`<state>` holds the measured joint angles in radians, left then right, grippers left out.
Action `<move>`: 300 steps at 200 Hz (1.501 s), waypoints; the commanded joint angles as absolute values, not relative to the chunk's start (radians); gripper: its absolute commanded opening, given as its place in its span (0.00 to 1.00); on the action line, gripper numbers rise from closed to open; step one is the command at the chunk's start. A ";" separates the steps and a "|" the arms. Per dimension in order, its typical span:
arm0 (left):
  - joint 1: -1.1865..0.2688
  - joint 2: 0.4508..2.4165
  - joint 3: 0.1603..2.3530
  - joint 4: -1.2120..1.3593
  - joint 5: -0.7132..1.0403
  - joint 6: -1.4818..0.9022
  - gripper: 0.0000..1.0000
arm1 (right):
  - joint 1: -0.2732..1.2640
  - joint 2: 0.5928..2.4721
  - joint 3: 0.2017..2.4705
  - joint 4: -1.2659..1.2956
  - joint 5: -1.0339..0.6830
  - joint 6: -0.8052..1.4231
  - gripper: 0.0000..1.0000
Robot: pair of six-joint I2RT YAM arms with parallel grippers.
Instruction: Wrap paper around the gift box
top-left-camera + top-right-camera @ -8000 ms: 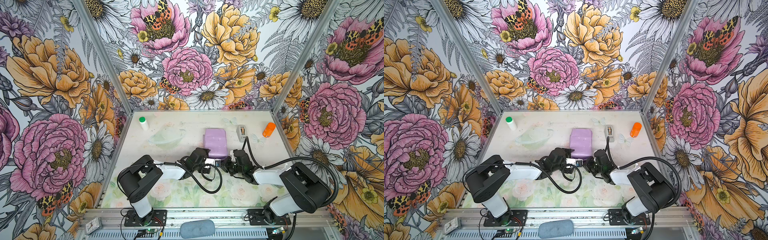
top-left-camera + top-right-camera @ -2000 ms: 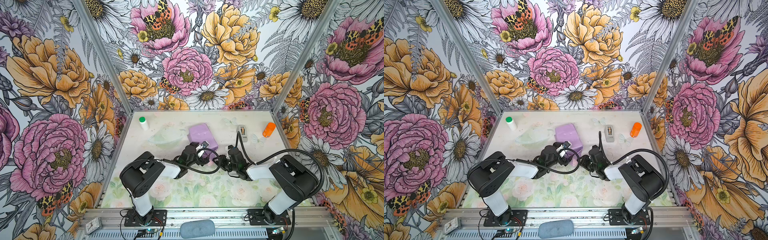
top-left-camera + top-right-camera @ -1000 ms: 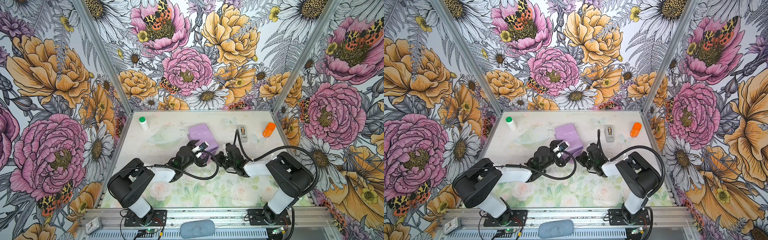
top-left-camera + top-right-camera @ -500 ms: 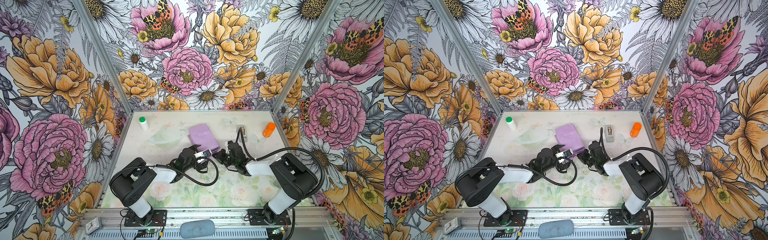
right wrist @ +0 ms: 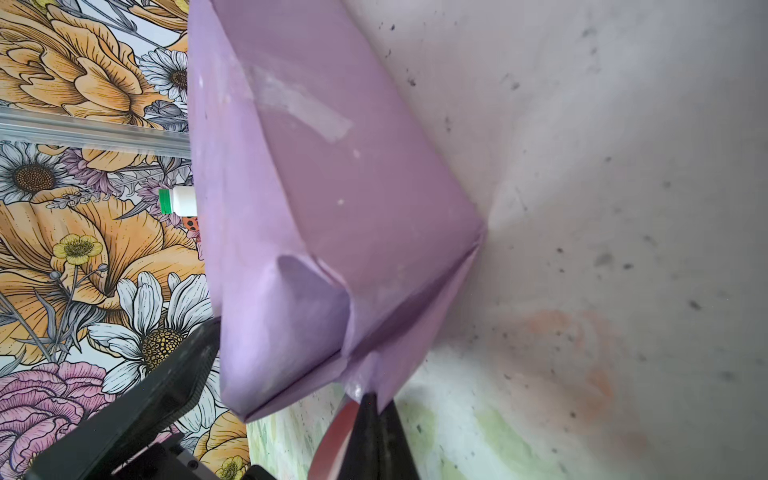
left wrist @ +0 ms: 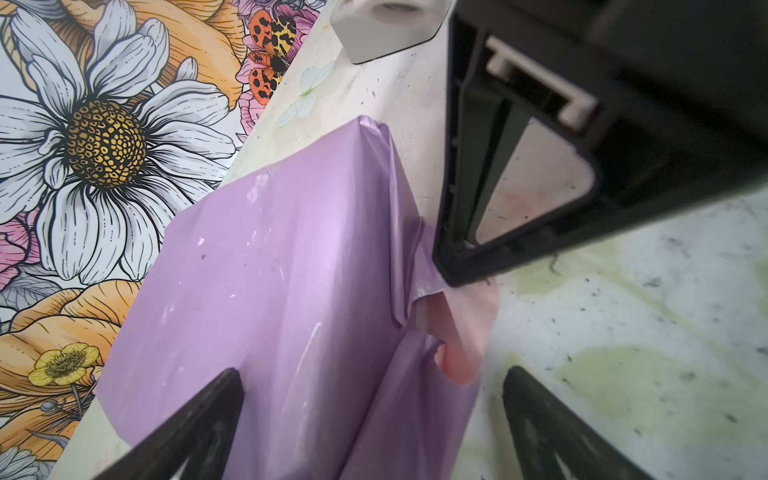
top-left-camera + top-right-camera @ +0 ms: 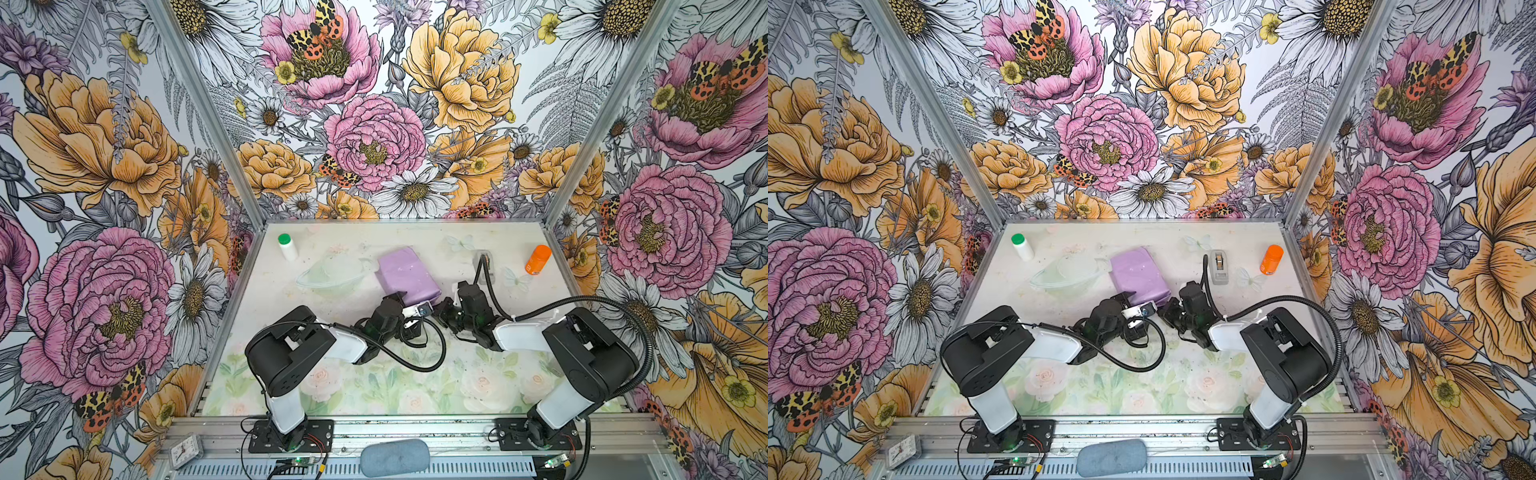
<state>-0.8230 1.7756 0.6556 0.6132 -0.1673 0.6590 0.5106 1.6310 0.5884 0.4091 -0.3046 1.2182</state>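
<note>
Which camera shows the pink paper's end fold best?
Right wrist view: the end fold of the thin pale-pink paper fills the frame, tip pinched in the shut right gripper. The left wrist view shows it sideways beyond the open left gripper. In both top views grippers mostly hide it.

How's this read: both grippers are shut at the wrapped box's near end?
Only the right gripper is shut. The left gripper is open, fingers spread, as the left wrist view shows. Both are at the box's near end.

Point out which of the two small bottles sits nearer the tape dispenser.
The orange bottle, close by the tape dispenser; the white, green-capped bottle stands much farther off.
</note>
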 commanded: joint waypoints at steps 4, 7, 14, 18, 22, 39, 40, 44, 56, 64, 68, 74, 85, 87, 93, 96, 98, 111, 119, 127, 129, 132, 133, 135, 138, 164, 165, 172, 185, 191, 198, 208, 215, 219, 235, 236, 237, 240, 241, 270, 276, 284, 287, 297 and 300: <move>-0.825 1.804 0.679 0.626 -0.238 0.660 0.99 | 0.504 1.600 0.616 0.411 -0.304 1.199 0.00; -0.825 1.807 0.681 0.625 -0.239 0.657 0.99 | 0.503 1.600 0.615 0.412 -0.303 1.199 0.00; -0.822 1.811 0.687 0.618 -0.239 0.649 0.99 | 0.503 1.601 0.616 0.412 -0.304 1.199 0.00; -0.821 1.810 0.692 0.612 -0.240 0.643 0.99 | 0.504 1.601 0.616 0.411 -0.305 1.199 0.00; -0.821 1.811 0.696 0.602 -0.240 0.638 0.99 | 0.503 1.601 0.615 0.412 -0.305 1.199 0.00; -0.818 1.860 0.706 0.591 -0.240 0.615 0.98 | 0.501 1.600 0.615 0.411 -0.304 1.197 0.00; -0.818 1.862 0.707 0.591 -0.241 0.613 0.98 | 0.501 1.600 0.615 0.412 -0.305 1.197 0.00; -0.816 1.866 0.707 0.590 -0.239 0.606 0.97 | 0.499 1.600 0.616 0.412 -0.305 1.197 0.00; -0.815 1.873 0.704 0.586 -0.237 0.585 0.96 | 0.499 1.600 0.615 0.414 -0.304 1.197 0.00; -0.813 1.877 0.704 0.583 -0.233 0.570 0.94 | 0.497 1.599 0.617 0.414 -0.304 1.197 0.00; -0.812 1.879 0.703 0.581 -0.230 0.562 0.94 | 0.497 1.600 0.617 0.413 -0.304 1.197 0.00; -0.810 1.884 0.703 0.580 -0.229 0.551 0.92 | 0.496 1.600 0.617 0.414 -0.304 1.196 0.00; -0.806 1.895 0.703 0.578 -0.221 0.537 0.91 | 0.495 1.599 0.619 0.414 -0.304 1.196 0.00; -0.805 1.897 0.703 0.579 -0.220 0.534 0.90 | 0.494 1.600 0.618 0.413 -0.303 1.196 0.00; -0.804 1.906 0.704 0.578 -0.218 0.527 0.89 | 0.494 1.599 0.618 0.414 -0.304 1.195 0.00; -0.801 1.911 0.705 0.579 -0.218 0.523 0.88 | 0.494 1.599 0.618 0.414 -0.305 1.195 0.00; -0.801 1.914 0.705 0.580 -0.217 0.522 0.88 | 0.494 1.598 0.619 0.413 -0.305 1.196 0.00; -0.796 1.933 0.709 0.581 -0.216 0.515 0.85 | 0.494 1.600 0.619 0.413 -0.305 1.194 0.00; -0.797 1.942 0.710 0.585 -0.216 0.513 0.83 | 0.493 1.600 0.618 0.413 -0.305 1.195 0.00; -0.797 1.950 0.710 0.592 -0.216 0.511 0.81 | 0.492 1.600 0.616 0.414 -0.304 1.195 0.00; -0.797 1.952 0.710 0.594 -0.216 0.511 0.80 | 0.491 1.599 0.615 0.413 -0.305 1.195 0.00; -0.796 1.953 0.709 0.597 -0.216 0.509 0.79 | 0.491 1.598 0.615 0.413 -0.304 1.195 0.00; -0.796 1.954 0.709 0.598 -0.216 0.509 0.79 | 0.491 1.598 0.615 0.414 -0.305 1.195 0.00; -0.797 1.956 0.709 0.599 -0.216 0.508 0.78 | 0.491 1.598 0.615 0.415 -0.305 1.195 0.00; -0.798 1.958 0.709 0.603 -0.216 0.506 0.76 | 0.491 1.598 0.615 0.416 -0.305 1.195 0.00; -0.796 1.972 0.708 0.610 -0.216 0.503 0.74 | 0.485 1.589 0.615 0.418 -0.305 1.191 0.04; -0.796 1.972 0.707 0.610 -0.216 0.502 0.75 | 0.485 1.589 0.615 0.419 -0.304 1.190 0.05; -0.794 1.975 0.706 0.612 -0.216 0.500 0.74 | 0.482 1.581 0.611 0.417 -0.302 1.188 0.10; -0.792 1.982 0.704 0.614 -0.216 0.496 0.74 | 0.475 1.556 0.596 0.415 -0.295 1.179 0.18; -0.789 1.983 0.703 0.614 -0.216 0.494 0.73 | 0.470 1.536 0.583 0.405 -0.284 1.172 0.21; -0.787 1.986 0.703 0.614 -0.189 0.488 0.72 | 0.464 1.511 0.568 0.390 -0.270 1.163 0.23; -0.784 1.988 0.699 0.616 -0.179 0.477 0.71 | 0.460 1.478 0.550 0.364 -0.250 1.150 0.24; -0.782 1.990 0.699 0.618 -0.173 0.471 0.70 | 0.459 1.458 0.536 0.345 -0.240 1.141 0.25; -0.782 1.991 0.700 0.617 -0.172 0.468 0.70 | 0.460 1.451 0.529 0.335 -0.228 1.139 0.25; -0.780 1.997 0.703 0.620 -0.169 0.457 0.69 | 0.462 1.443 0.508 0.331 -0.222 1.140 0.25; -0.780 1.996 0.703 0.621 -0.169 0.456 0.69 | 0.463 1.445 0.507 0.331 -0.222 1.140 0.25; -0.780 1.996 0.703 0.621 -0.169 0.455 0.69 | 0.463 1.446 0.507 0.331 -0.222 1.141 0.25; -0.780 1.997 0.702 0.621 -0.169 0.453 0.69 | 0.464 1.450 0.504 0.334 -0.223 1.143 0.25; -0.779 1.997 0.702 0.622 -0.168 0.453 0.69 | 0.464 1.451 0.505 0.335 -0.223 1.143 0.24; -0.779 2.000 0.700 0.624 -0.163 0.439 0.68 | 0.487 1.531 0.530 0.385 -0.229 1.150 0.17; -0.779 1.998 0.697 0.624 -0.165 0.438 0.68 | 0.491 1.548 0.542 0.393 -0.232 1.148 0.16; -0.779 1.996 0.697 0.624 -0.165 0.437 0.68 | 0.496 1.578 0.556 0.411 -0.235 1.149 0.14; -0.779 1.996 0.696 0.624 -0.164 0.436 0.68 | 0.498 1.588 0.561 0.421 -0.234 1.150 0.13; -0.779 1.992 0.693 0.624 -0.163 0.435 0.68 | 0.501 1.621 0.578 0.448 -0.236 1.150 0.11; -0.777 1.991 0.693 0.626 -0.163 0.436 0.68 | 0.502 1.629 0.582 0.455 -0.236 1.150 0.10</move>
<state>-0.8005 1.9266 0.7349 0.8127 -0.2131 0.5117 0.4904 1.5700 0.5274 0.3824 -0.2493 1.1622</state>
